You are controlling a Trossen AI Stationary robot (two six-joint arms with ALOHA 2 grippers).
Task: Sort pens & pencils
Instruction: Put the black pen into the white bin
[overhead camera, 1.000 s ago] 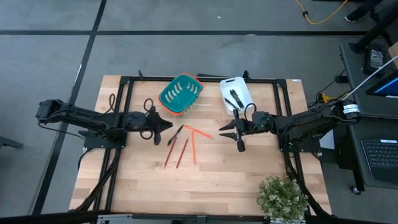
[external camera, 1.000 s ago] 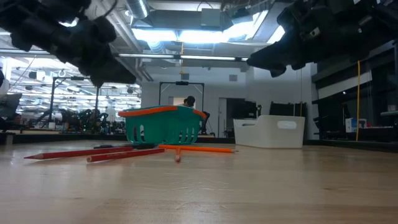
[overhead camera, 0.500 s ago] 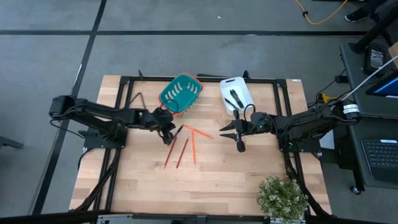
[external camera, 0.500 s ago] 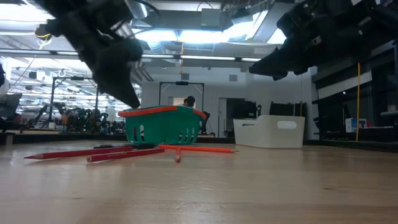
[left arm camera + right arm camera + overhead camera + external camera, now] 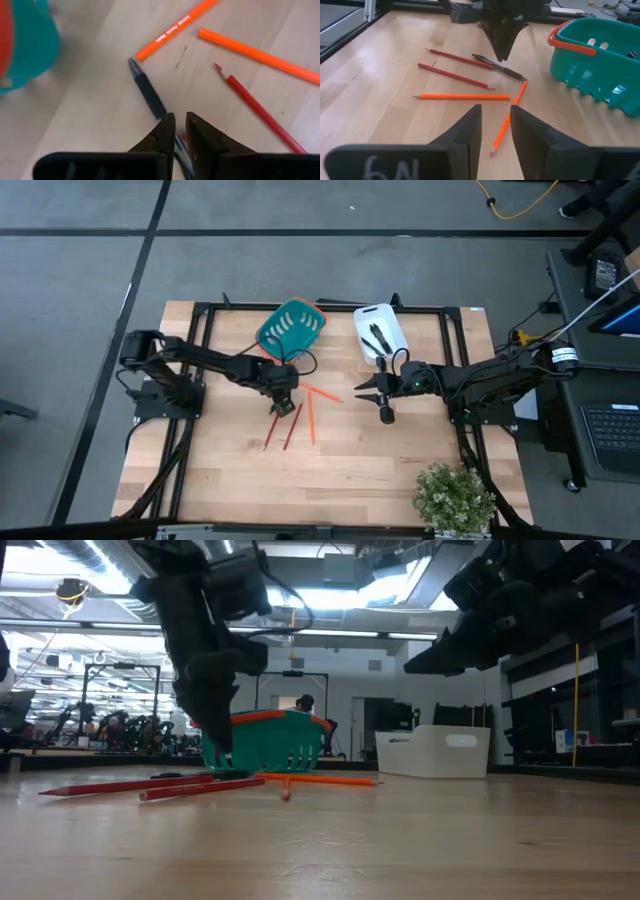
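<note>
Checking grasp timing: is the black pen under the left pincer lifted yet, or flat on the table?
Flat on the table. The black pen lies on the wood, with the left pincer narrowly parted over its middle.

White print runs along one orange pencil (image 5: 175, 28) but is illegible. White characters on the right gripper (image 5: 494, 137) body are partly cropped and unreadable.

Left gripper (image 5: 222, 755) down at the tabletop (image 5: 400, 840), jaws' tips right in front of the teal basket (image 5: 265, 740) and just above the red pencils (image 5: 150, 786). Orange pencil (image 5: 320, 779) lying just past those jaws, toward the white bin (image 5: 435, 751). Right gripper (image 5: 425, 660) raised high, well clear of the wood, in front of the bin.
</note>
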